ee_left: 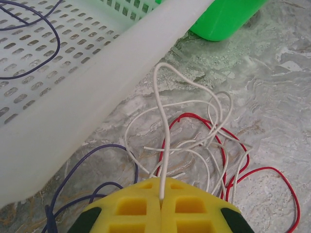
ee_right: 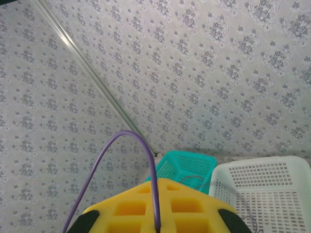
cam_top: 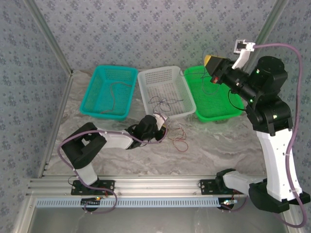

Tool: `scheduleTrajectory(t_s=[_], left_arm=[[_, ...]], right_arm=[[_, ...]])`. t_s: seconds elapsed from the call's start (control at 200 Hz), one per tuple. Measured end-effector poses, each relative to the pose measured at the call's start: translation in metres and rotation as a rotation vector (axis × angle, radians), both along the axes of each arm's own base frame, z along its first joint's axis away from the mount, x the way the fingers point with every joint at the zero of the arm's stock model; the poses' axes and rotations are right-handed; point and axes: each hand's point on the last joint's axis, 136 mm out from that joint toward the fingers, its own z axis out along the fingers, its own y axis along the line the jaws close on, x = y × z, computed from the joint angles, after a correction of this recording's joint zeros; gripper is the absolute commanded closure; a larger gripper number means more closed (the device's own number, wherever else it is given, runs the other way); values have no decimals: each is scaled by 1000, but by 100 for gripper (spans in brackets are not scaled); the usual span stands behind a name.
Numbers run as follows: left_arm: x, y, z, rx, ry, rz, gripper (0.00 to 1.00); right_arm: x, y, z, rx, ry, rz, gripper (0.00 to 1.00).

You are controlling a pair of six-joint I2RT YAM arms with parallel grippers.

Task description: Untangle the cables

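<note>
**Left pincer** point(ee_left: 160, 193): yellow pads shut flat on one white wire point(ee_left: 156, 87). The wire rises straight out of the seam, arches over ahead of the pads and drops back into the heap.
- Just ahead and to the right: more white loops crossed with a red wire point(ee_left: 190, 115), all lying on the table point(ee_left: 282, 87).
- To the left, beside the pads: purple loops point(ee_left: 109, 145) running under the rim of the white basket point(ee_left: 73, 111).
- Farther ahead: green basket point(ee_left: 223, 19).

**Right pincer** point(ee_right: 156, 213): raised well clear of the table, pads shut on a purple wire point(ee_right: 126, 132) that arches up and away to the left. Teal basket point(ee_right: 187, 167) lies far beyond. I cannot tell whether this wire joins the loops by the left pincer.

**Handling (judged):**
- The wires look near weightless, limp but springy, and they keep their curl.
- The sheath is smooth and will likely slide through the pads under a pull.
- Crossings should snag and drag neighbouring wires along.
- Best hold is a free end or a lone stretch clear of crossings.
</note>
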Motion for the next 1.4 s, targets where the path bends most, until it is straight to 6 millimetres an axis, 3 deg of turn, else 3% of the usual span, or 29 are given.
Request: scheduleTrajectory(t_s=[0.18, 0.315, 0.475, 0.635, 0.77, 0.954, 1.039, 1.129, 1.179, 1.284, 1.399], left_arm=[[1, 2, 3, -1, -7, 8, 100], [-2, 8, 7, -5, -14, 16, 100], [-7, 18, 10, -6, -19, 34, 100], [-9, 25, 13, -8, -24, 47, 100], [-11, 31, 12, -4, -24, 63, 100], [-11, 34, 18, -11, -34, 69, 100], [-11, 34, 20, -15, -39, 72, 100], [-12, 36, 20, -12, -40, 77, 100], [-11, 37, 20, -11, -42, 81, 100], [-12, 39, 23, -15, -48, 86, 100], [-13, 42, 29, -27, -59, 92, 100]], right_arm=[[23, 10, -21, -16, 50, 18, 100], [54, 22, -47, -39, 104, 40, 100], [100, 40, -103, -78, 223, 74, 100], [140, 56, -176, -112, 369, 100, 100], [163, 66, -225, -129, 470, 126, 100], [181, 77, -279, -151, 579, 149, 100], [188, 80, -303, -173, 639, 151, 83], [196, 83, -328, -202, 693, 152, 43], [198, 83, -342, -219, 726, 154, 29], [198, 83, -361, -245, 765, 161, 19], [197, 82, -357, -254, 746, 160, 16]])
